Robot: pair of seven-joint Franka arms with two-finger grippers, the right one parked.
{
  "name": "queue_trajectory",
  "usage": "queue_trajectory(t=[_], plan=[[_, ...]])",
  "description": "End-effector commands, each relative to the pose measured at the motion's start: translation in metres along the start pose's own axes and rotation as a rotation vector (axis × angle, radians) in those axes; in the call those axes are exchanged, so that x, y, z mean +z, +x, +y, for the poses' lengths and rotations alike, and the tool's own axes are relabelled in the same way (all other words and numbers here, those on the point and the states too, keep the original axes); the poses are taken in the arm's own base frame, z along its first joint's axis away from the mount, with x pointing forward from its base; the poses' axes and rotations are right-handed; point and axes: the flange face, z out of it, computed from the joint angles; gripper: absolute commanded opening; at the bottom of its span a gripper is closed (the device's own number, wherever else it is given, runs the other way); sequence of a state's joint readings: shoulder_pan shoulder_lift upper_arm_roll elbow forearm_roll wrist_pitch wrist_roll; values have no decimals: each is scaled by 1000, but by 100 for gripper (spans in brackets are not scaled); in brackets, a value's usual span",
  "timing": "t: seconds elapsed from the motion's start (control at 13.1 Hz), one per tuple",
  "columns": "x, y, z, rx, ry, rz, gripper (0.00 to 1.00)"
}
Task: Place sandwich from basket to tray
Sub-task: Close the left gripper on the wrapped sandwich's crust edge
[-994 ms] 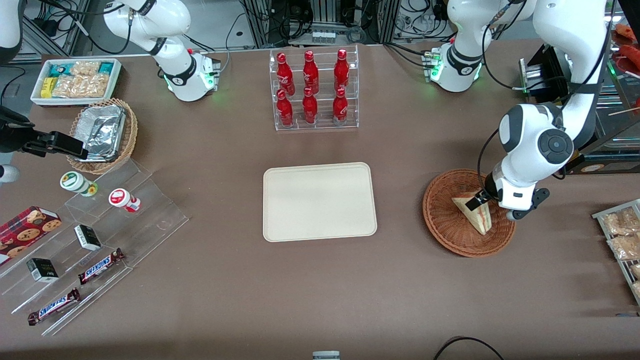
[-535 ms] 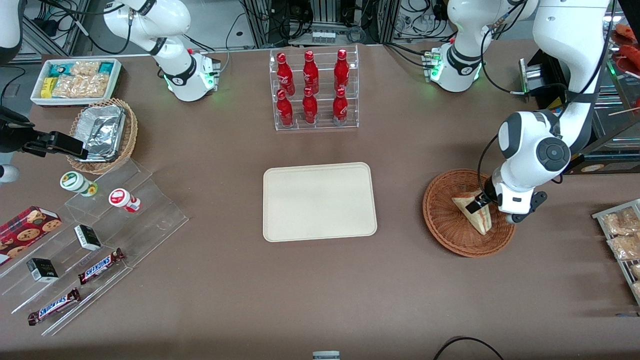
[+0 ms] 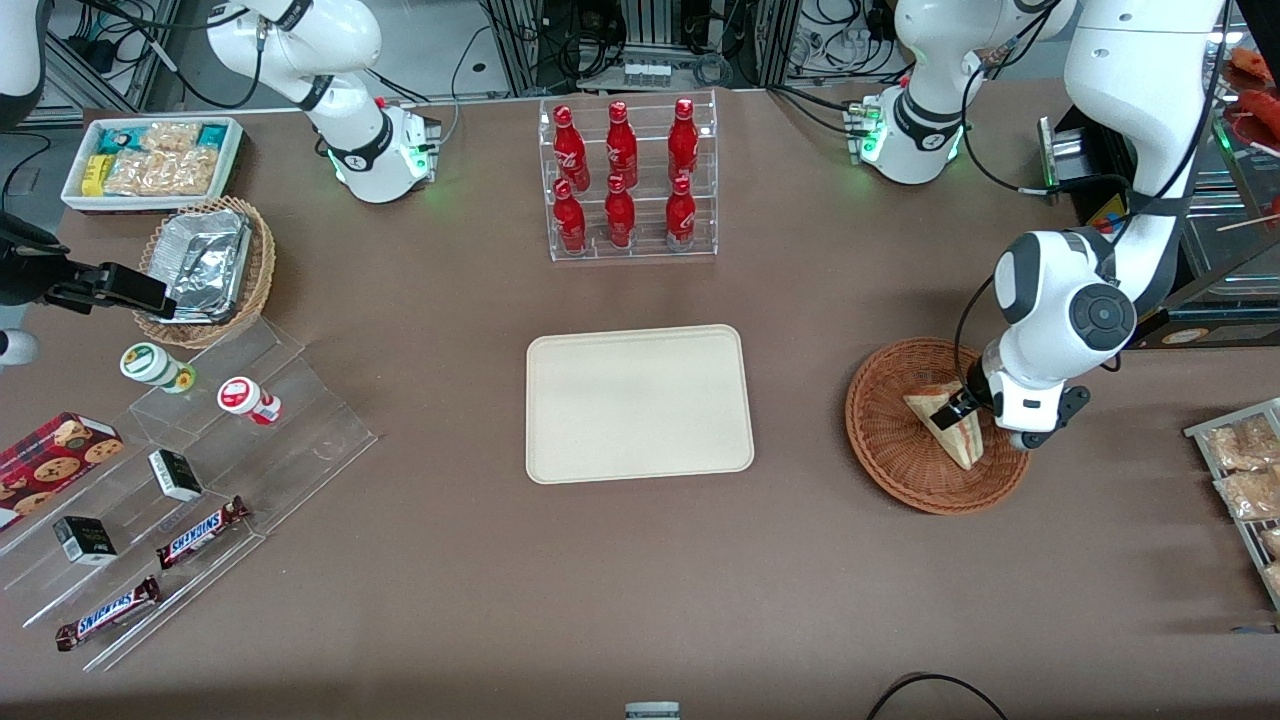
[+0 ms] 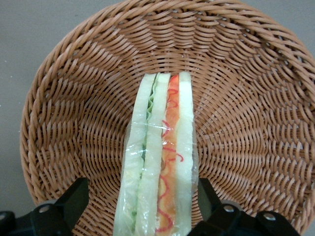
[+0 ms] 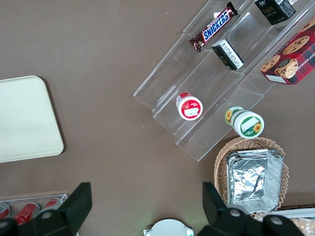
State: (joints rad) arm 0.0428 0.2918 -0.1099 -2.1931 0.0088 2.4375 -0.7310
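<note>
Left gripper (image 3: 957, 405) low inside basket (image 3: 885, 440), at sandwich (image 3: 950, 432). In wrist view fingers (image 4: 74, 199) stand apart, one either side of sandwich (image 4: 157, 162); contact with wrap cannot be told. Sandwich wrapped in clear film, cut edge showing green and red filling, lying in basket (image 4: 256, 98) at about the middle of its bowl. Basket on bench (image 3: 640, 580) at working arm's end. Tray (image 3: 560, 460) at bench centre, well apart from basket, nothing on it.
</note>
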Motion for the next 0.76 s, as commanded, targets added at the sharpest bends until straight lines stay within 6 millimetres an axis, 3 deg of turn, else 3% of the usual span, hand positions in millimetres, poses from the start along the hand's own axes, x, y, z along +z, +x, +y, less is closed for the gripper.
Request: queue_trajectory(t=[0.0,0.08,0.15,0.38,0.69], plan=[[4,0,-1,-42,-7,-2,41],[4,-1,0,-46,-5,-5,15],[2,-1,-1,-46,-5,-4,0],[-8,0,3,-28,7,-14,0],[-51,7,29,19,51,-58,0]])
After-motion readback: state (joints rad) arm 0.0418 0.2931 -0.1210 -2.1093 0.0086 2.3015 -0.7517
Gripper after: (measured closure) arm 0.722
